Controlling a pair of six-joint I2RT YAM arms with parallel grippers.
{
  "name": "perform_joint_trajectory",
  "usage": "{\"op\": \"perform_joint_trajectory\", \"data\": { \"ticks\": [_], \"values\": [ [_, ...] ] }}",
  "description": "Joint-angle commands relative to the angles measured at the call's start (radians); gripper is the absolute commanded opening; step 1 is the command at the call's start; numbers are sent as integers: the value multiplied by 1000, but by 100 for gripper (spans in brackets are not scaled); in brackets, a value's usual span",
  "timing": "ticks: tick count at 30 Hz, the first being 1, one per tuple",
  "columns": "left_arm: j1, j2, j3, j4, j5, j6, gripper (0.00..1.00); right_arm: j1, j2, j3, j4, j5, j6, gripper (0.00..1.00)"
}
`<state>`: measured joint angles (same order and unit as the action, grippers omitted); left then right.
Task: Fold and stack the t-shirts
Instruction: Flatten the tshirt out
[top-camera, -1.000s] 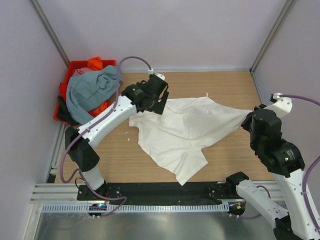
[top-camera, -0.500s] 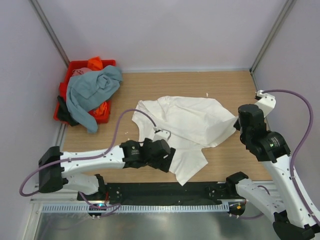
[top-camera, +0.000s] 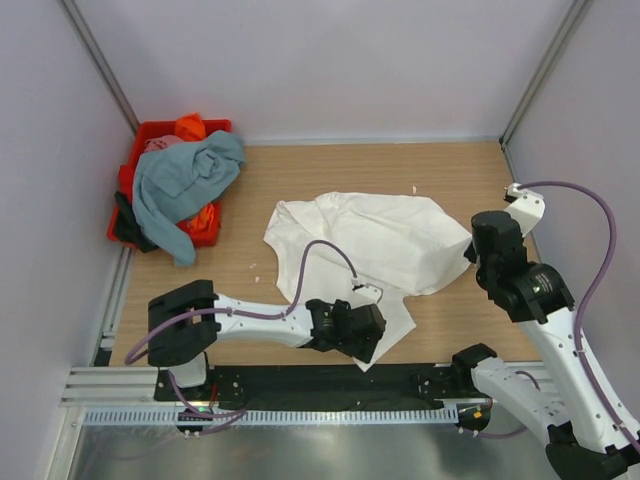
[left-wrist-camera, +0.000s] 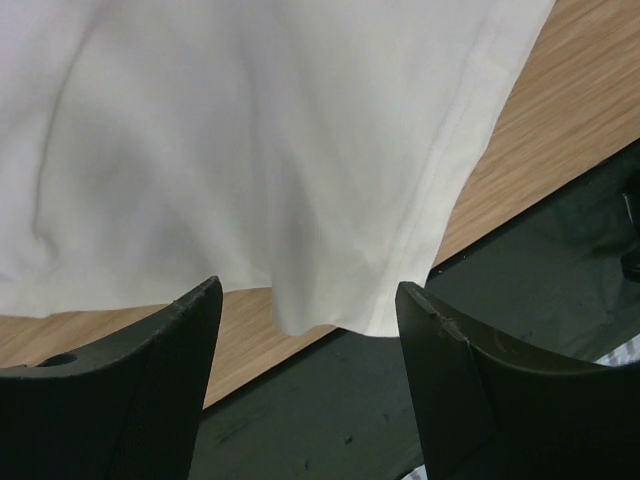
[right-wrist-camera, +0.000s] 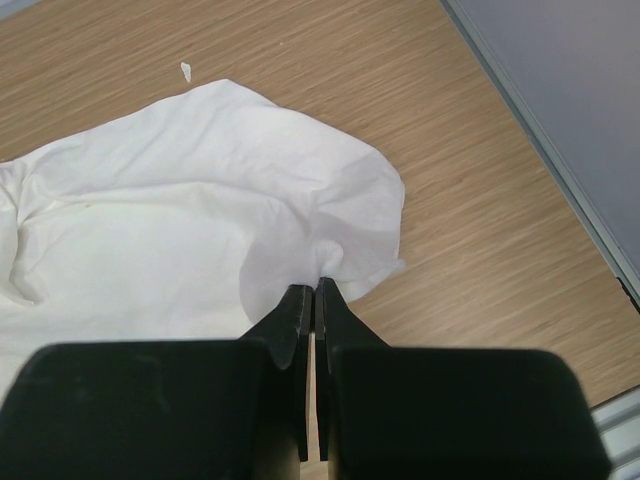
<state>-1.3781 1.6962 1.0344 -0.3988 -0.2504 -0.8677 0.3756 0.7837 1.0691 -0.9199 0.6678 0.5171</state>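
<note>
A white t-shirt (top-camera: 370, 240) lies crumpled on the wooden table, no print showing. My left gripper (top-camera: 372, 338) is open at the shirt's near corner. In the left wrist view (left-wrist-camera: 310, 335) the hem corner (left-wrist-camera: 330, 310) hangs between the two fingers, which do not touch it. My right gripper (top-camera: 470, 248) is shut on the shirt's right edge; the right wrist view (right-wrist-camera: 316, 290) shows a pinched fold of white cloth (right-wrist-camera: 200, 220) at the tips. A grey-blue shirt (top-camera: 185, 180) drapes over the red crate, with orange (top-camera: 190, 127) and dark (top-camera: 125, 222) cloth under it.
The red plastic crate (top-camera: 218, 128) stands at the far left corner against the wall. A black base rail (top-camera: 300, 380) runs along the near table edge under the shirt's corner. Grey walls close in the left, back and right sides.
My left arm moved away from the shirt's far left corner and swung down to its near corner. My right gripper moved down and still holds the shirt's right edge up.
</note>
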Motion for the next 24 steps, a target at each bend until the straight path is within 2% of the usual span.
{"op": "perform_joint_trajectory", "data": {
  "ticks": [1, 3, 4, 7, 9, 11, 12, 13, 14, 15, 16, 17, 18, 21, 24],
  "values": [
    [-12, 34, 41, 9, -30, -24, 70, -3, -17, 3, 32, 26, -11, 1],
    [-13, 46, 38, 8, -29, -24, 62, -4, -18, 0, 32, 21, -11, 1],
    [-15, 49, 36, 9, -29, -21, 42, -4, -20, 0, 33, 23, -11, 1],
    [-25, 53, 47, -8, -32, -10, 0, -3, -20, -3, 36, 15, -12, 1],
    [-35, 16, 84, -96, -53, -2, 0, -3, -20, 12, 32, 10, -15, 1],
    [-48, -38, 130, -202, -137, 9, 0, -4, -29, 43, 15, -6, -25, 1],
    [-68, -115, 201, -268, -176, 12, 0, -4, -38, 93, 10, -26, -35, 1],
    [-81, -154, 248, -417, -269, 15, 0, -4, -53, 123, 12, -57, -75, 1],
    [-97, -200, 297, -490, -312, 18, 0, -4, -72, 150, 30, -144, -95, 1],
    [-128, -237, 403, -559, -354, 22, 0, -4, -119, 211, 38, -180, -112, 1],
    [-145, -307, 461, -686, -398, 22, 0, -3, -141, 245, 47, -219, -135, 1],
    [-172, -335, 517, -742, -458, 25, 0, -4, -162, 279, 62, -290, -152, 1],
    [-183, -360, 632, -832, -478, 39, 0, -4, -203, 345, 70, -333, -166, 1],
    [-222, -438, 844, -914, -471, 105, 0, -4, -267, 443, 124, -505, -245, 1],
    [-269, -490, 1011, -901, -422, 220, 0, -4, -362, 497, 177, -569, -301, 1]
  ]
}}
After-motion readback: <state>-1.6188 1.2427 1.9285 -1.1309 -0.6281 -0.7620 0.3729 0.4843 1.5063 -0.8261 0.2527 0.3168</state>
